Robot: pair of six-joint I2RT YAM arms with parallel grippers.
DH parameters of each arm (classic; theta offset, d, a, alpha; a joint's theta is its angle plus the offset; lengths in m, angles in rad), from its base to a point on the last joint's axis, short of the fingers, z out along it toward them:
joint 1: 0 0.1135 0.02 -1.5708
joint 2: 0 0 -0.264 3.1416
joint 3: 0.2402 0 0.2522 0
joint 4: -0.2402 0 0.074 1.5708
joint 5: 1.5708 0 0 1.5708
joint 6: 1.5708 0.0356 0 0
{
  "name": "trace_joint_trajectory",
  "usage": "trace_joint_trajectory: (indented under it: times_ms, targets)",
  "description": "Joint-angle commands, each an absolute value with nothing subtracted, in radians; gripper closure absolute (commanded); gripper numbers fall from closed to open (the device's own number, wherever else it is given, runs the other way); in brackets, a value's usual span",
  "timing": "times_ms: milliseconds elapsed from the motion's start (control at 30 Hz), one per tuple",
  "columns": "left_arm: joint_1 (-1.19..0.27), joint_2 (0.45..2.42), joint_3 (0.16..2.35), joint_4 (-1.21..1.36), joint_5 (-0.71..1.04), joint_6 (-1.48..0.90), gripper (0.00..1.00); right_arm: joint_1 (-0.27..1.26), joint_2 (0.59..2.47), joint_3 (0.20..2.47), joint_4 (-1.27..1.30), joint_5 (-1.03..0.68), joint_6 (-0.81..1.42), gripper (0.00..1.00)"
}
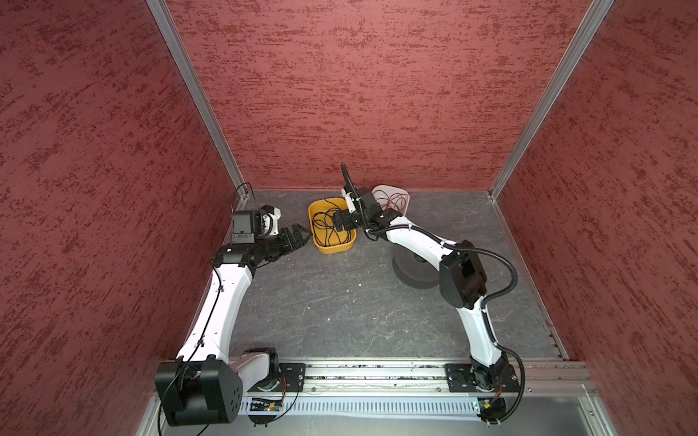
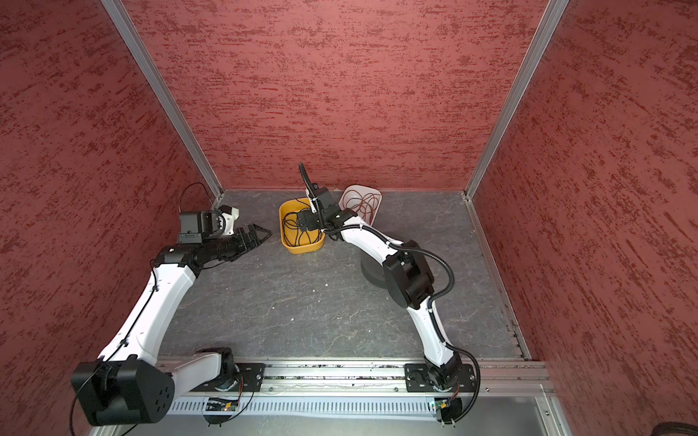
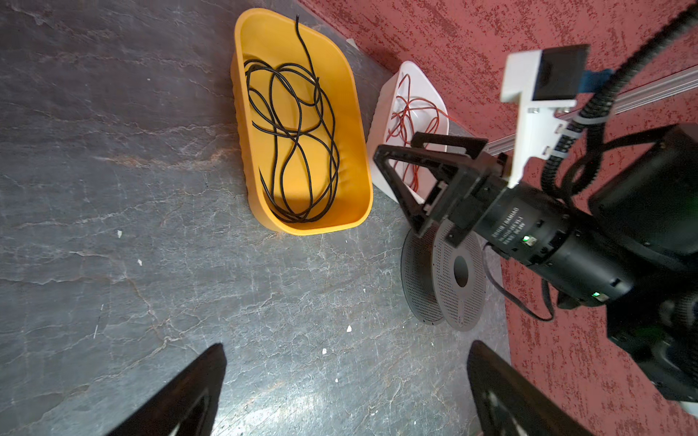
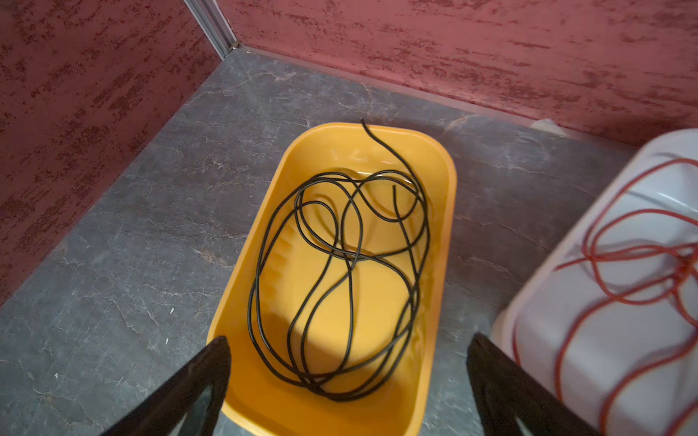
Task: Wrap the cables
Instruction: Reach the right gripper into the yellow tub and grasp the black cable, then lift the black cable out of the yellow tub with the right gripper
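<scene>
Both grippers spread wide, black cable lying loose in the yellow tray

Upper centre in both top views, the right gripper (image 1: 341,222) hangs over the yellow tray (image 1: 334,248), fingers apart and gripping nothing, and it blots out the tray's right side there; its dark fingers are hard to pick out against the cable (image 4: 348,257), which the right wrist view shows whole, a tangle of loops inside the tray with one end poking over the rim. The left gripper (image 1: 302,233) sits just left of the tray over bare desk (image 1: 340,309), jaws apart and empty; both wrist views crop their own fingers. Behind the right arm, a white tray (image 1: 401,190) of red wire (image 1: 393,202) is half covered, and the dark spool (image 1: 411,278) is mostly under the forearm
</scene>
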State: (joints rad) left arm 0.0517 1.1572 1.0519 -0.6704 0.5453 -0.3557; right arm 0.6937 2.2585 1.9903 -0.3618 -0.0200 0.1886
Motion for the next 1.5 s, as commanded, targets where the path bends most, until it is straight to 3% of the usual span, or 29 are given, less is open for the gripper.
trace_joint_trajectory:
  times_ms: [0, 400, 633, 767, 1067, 1167, 1300, 1400, 1467]
  targets:
    - [0.060, 1.141, 1.040, -0.637, 0.563, -0.362, 0.00, 0.708, 2.337, 2.091, -0.434, -0.069, 0.137, 0.07]
    - [0.053, 1.169, 1.037, -0.652, 0.554, -0.364, 0.00, 0.714, 2.650, 2.491, -0.634, -0.099, 0.064, 0.04]
    - [0.051, 1.172, 1.035, -0.649, 0.550, -0.366, 0.00, 0.713, 2.709, 2.509, -0.606, -0.052, 0.033, 0.03]
    - [0.052, 1.175, 1.034, -0.649, 0.552, -0.367, 0.00, 0.714, 2.733, 2.529, -0.631, -0.037, 0.034, 0.11]
    - [0.051, 1.180, 1.036, -0.652, 0.546, -0.368, 0.00, 0.713, 2.796, 2.585, -0.778, 0.009, -0.003, 0.14]
    - [0.051, 1.180, 1.035, -0.652, 0.546, -0.368, 0.00, 0.712, 2.805, 2.586, -0.784, 0.017, -0.002, 0.23]
    - [0.047, 1.180, 1.035, -0.655, 0.541, -0.366, 0.00, 0.712, 2.809, 2.586, -0.770, 0.003, 0.003, 0.48]
    - [0.045, 1.179, 1.036, -0.657, 0.534, -0.364, 0.00, 0.710, 2.803, 2.586, -0.744, 0.010, 0.006, 0.73]
    - [0.045, 1.175, 1.036, -0.662, 0.530, -0.362, 0.00, 0.711, 2.790, 2.586, -0.721, 0.017, 0.015, 0.78]
